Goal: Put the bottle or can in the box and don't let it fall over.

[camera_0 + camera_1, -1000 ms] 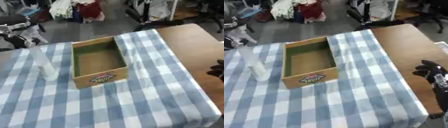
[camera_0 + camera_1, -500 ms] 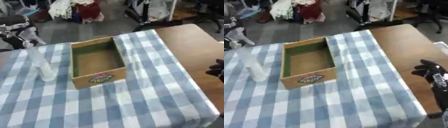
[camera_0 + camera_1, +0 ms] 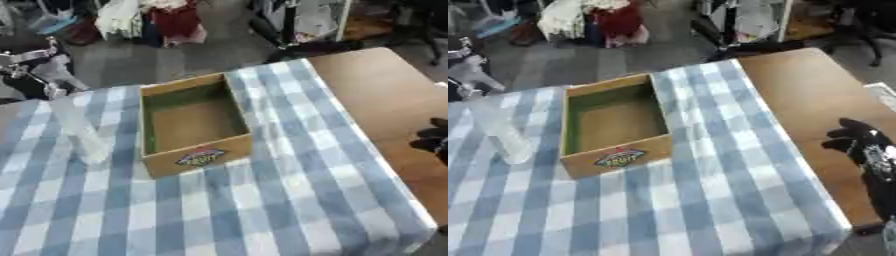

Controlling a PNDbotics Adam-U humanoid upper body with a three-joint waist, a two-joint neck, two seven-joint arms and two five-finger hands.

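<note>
Bottle (image 3: pixel 80 131) position: the clear plastic bottle stood upright on the blue-and-white checked cloth (image 3: pixel 262 200), just to the left of the box (image 3: pixel 192 122) and outside it. A small gap of cloth showed between the two in the right eye view. The bottle's narrow top pointed toward the far edge of the counter (image 3: pixel 798 95), and its wider base rested on the cloth near the box's front left corner.

Box: the open cardboard box sat on the cloth near the middle of the counter, its near wall running across the view. Its inner walls were green, its floor was bare brown card, and nothing lay inside it. A coloured diamond-shaped label (image 3: pixel 619 157) was fixed to the near outer wall.

Counter: the cloth covered the left and middle portions; the right portion showed bare brown wood.

Right robot hand (image 3: pixel 859 145): it appeared at the right edge, over the bare wood and well apart from the bottle and box. Its dark fingers were spread and relaxed and held nothing.

Left robot hand (image 3: pixel 39 62): it showed at the upper left, beyond the bottle. Whether its fingers were open or closed could not be determined.
</note>
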